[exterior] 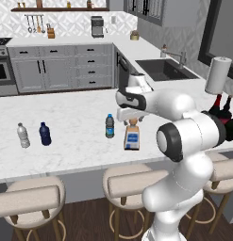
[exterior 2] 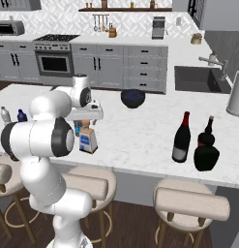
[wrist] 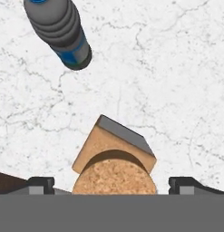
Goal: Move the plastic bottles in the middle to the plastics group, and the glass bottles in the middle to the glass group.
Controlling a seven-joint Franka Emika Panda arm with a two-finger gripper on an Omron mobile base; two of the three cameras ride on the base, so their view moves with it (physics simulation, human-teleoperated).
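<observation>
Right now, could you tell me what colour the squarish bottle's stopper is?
Tan cork, on the squarish bottle; the hand view shows it best.

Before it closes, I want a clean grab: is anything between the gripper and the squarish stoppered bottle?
Nothing visible. The open gripper hangs straight over the squarish bottle, fingers either side of its stopper; the water bottle stands apart.

No legible text, brand or number is found. Blue labels are noted on the square bottle [exterior: 131,139] and water bottle [exterior: 109,126]; their print cannot be read.
</observation>
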